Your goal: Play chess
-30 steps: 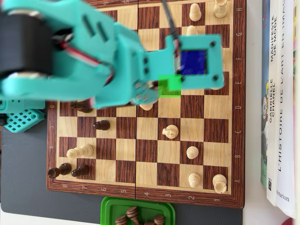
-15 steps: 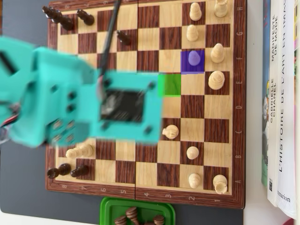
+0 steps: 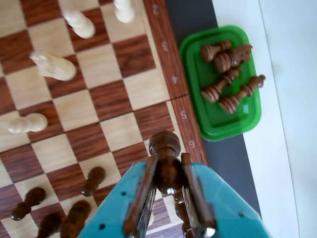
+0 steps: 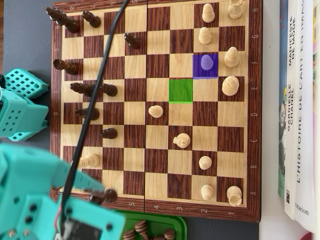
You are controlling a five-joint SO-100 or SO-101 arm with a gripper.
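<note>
Half a second ago the arm lay across the middle of the chessboard (image 4: 255, 125) in the overhead view; now it has swung down to the lower left corner, leaving the green-marked square (image 4: 180, 90) and the blue-marked square (image 4: 205, 65) uncovered. A pale piece sits on the blue square, tinted by the marking

From the wrist view, the end effector (image 3: 167, 184) is pinching a dark chess piece (image 3: 165, 161) between its two fingers, the piece's rounded head standing up above them. It is held over the edge of the board near the file numbers, just beside the strip of dark counter (image 3: 233, 163) that separates the board from the green tray (image 3: 250, 116).

My reading is that this is a captured piece being carried off the board. To do it well, the arm should keep the grip firm and the piece raised enough to pass over the tray's rim, travel on across the dark strip, and let go only when the piece is over the tray's floor. Aiming for the bare part of the tray nearer the board would avoid landing on pieces already there. Dark pieces also stand on the squares close under the arm, so the sweep should stay clear of them.

The tray holds a loose heap of four dark pieces (image 3: 229, 74), all lying on their sides towards its far half. In the overhead view only its top edge (image 4: 145, 216) shows
</note>
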